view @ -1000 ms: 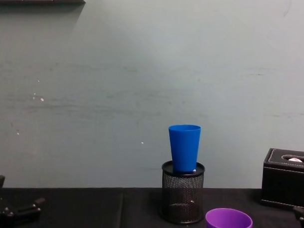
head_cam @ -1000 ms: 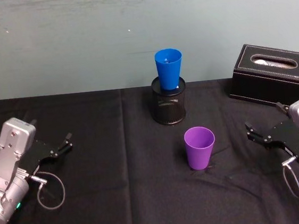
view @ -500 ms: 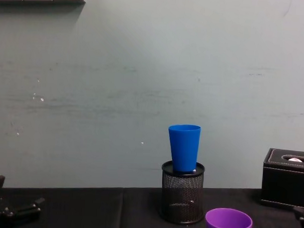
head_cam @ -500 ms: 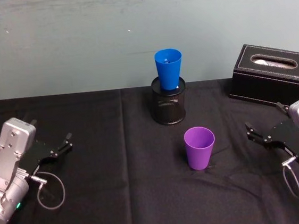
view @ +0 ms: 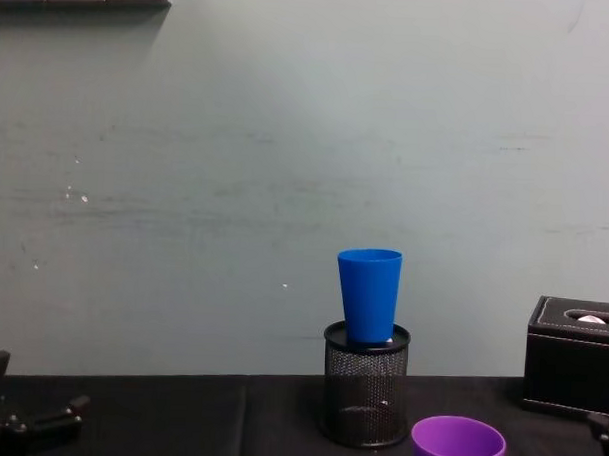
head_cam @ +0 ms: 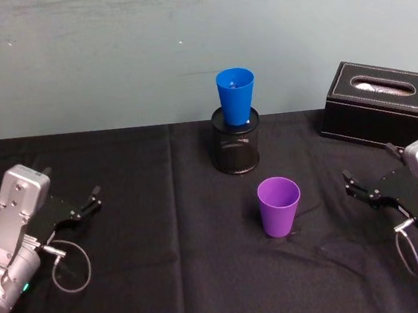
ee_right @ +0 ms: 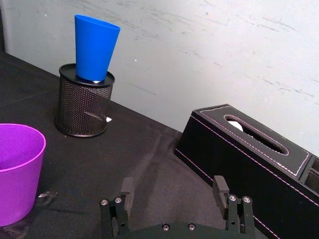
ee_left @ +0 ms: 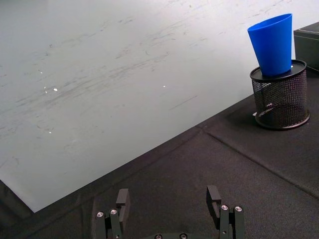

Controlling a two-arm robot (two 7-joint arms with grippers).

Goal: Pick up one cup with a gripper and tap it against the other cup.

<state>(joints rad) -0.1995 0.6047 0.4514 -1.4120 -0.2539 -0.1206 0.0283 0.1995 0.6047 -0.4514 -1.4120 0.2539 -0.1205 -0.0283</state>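
The purple cup (head_cam: 279, 207) stands upright on the black cloth, in front of the blue cup (head_cam: 235, 96), which sits upright on the closed, flat end of an upside-down black mesh pen holder (head_cam: 237, 150). My left gripper (head_cam: 94, 197) rests low at the table's left, open and holding nothing, far from both cups. At the table's right my right gripper (head_cam: 350, 185) hovers open and holding nothing, about a hand's width to the right of the purple cup. The right wrist view shows the purple cup (ee_right: 17, 169) and the blue cup (ee_right: 95, 47) beyond the open right gripper (ee_right: 173, 186). In the left wrist view the blue cup (ee_left: 271, 44) stands far off.
A black tissue box (head_cam: 379, 101) stands at the back right, just behind the right gripper. A light grey-green wall runs along the table's far edge. Black cloth (head_cam: 166, 243) covers the table between the left gripper and the cups.
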